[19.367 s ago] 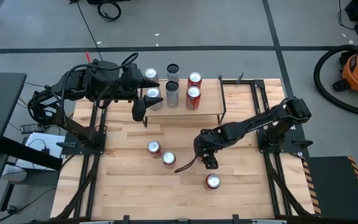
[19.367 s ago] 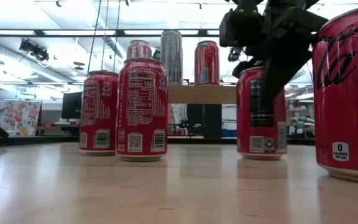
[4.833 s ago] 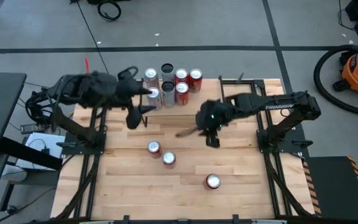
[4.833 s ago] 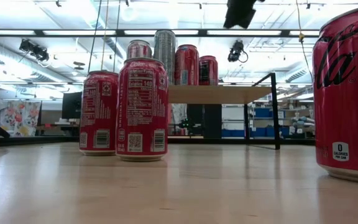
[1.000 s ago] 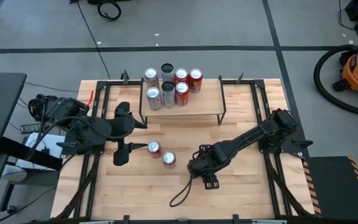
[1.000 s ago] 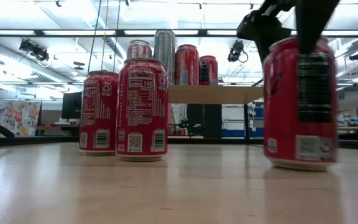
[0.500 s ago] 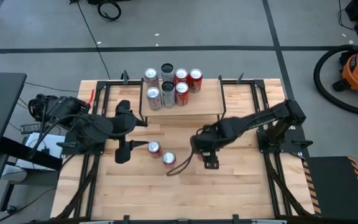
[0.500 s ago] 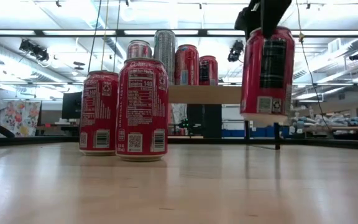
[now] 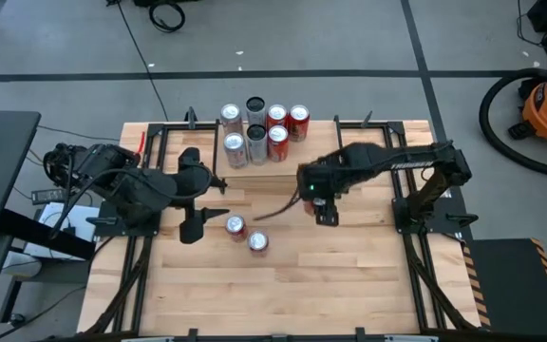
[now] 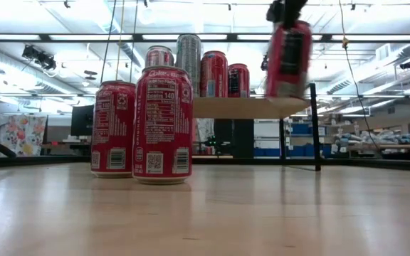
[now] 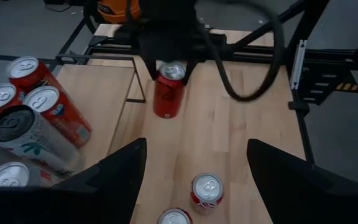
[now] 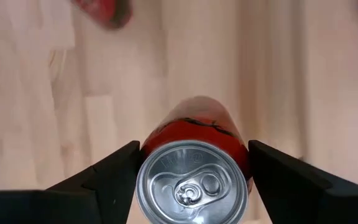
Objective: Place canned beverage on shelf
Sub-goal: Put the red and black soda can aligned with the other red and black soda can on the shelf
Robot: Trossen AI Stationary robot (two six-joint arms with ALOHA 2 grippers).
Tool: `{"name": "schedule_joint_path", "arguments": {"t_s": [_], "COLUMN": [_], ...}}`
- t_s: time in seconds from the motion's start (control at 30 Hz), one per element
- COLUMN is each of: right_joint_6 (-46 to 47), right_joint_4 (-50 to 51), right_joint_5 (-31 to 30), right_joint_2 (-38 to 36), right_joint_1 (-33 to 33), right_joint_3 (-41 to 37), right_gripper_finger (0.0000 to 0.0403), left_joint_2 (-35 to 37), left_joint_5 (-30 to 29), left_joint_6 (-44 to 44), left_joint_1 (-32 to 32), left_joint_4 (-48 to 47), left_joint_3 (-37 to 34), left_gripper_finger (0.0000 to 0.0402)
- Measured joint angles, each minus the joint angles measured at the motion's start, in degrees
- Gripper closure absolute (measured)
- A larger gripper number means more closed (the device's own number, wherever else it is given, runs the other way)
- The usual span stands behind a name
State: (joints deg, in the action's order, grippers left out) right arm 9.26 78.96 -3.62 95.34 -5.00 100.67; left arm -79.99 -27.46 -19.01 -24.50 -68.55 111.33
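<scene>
Red can (image 12: 194, 155) clamped between right end effector (image 12: 191, 180) fingers.

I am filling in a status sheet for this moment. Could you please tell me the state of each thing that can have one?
right gripper: shut on the red can, raised above the table.
red can: held in the air near the shelf, slightly tilted.
left gripper: open, empty, beside the two table cans.
two table cans: upright on the table.
seven cans on the shelf: upright, grouped at one end.
shelf: other end free.

The nearest red can (image 10: 162, 124) reads "Coke" and "140".
</scene>
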Motion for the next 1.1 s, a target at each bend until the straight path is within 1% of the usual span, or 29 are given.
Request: {"name": "schedule_joint_path", "arguments": {"t_s": [0.17,0.33,0.67,0.83,0.9,1.0,1.1], "right_joint_6": [-3.04,-5.36,-11.05,-13.33,-14.01,-14.83,-15.79], "right_joint_4": [3.05,5.04,5.29,4.95,4.78,4.61,4.18], "right_joint_5": [-1.74,-2.18,-2.53,-1.18,0.37,2.64,3.13], "right_joint_2": [0.65,0.71,0.77,0.77,0.77,1.11,1.62], "right_joint_1": [3.95,7.78,14.85,18.83,20.21,21.75,22.52], "right_joint_3": [6.8,9.97,11.82,11.82,11.82,11.82,11.77], "right_gripper_finger": [0.0112,0.0112,0.0112,0.0112,0.0112,0.0112,0.0112], "left_joint_2": [0.0,0.33,0.31,0.31,0.31,0.28,0.28], "left_joint_5": [0.0,0.04,0.04,0.04,0.04,-0.07,-0.38], "left_joint_6": [0.59,0.84,1.64,1.16,1.0,1.3,4.97], "left_joint_1": [1.19,1.59,1.59,1.59,1.59,1.58,1.59], "left_joint_4": [-0.02,-0.04,-0.05,-0.07,0.06,3.19,10.32], "left_joint_3": [0.0,0.02,0.02,0.02,0.02,0.02,0.02], "left_gripper_finger": [0.0114,0.0114,0.0114,0.0114,0.0114,0.0114,0.0114]}}
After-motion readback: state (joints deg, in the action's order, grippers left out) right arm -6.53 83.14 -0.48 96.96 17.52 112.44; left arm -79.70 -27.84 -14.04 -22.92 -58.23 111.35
